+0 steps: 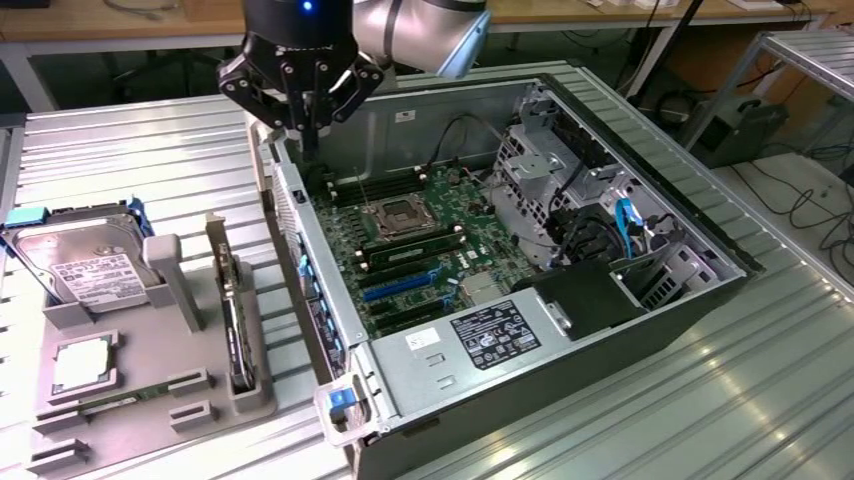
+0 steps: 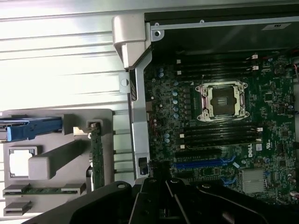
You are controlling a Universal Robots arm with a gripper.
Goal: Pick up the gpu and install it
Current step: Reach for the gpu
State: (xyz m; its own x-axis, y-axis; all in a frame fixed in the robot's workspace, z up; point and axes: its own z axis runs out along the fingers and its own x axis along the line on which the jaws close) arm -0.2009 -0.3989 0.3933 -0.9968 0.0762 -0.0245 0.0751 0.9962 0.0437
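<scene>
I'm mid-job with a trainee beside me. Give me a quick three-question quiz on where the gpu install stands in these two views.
1. True or false: the gpu is already seated on the motherboard.
2. Where is the gripper? A) touching the gpu; B) above the rim of the open case; C) down on the motherboard.
3. Fill in: the jaws are ___ and hold ___.

Key
1. False. It stands on edge in the gray holder, at the exterior view's left of the case.
2. B.
3. Shut; nothing.
</scene>
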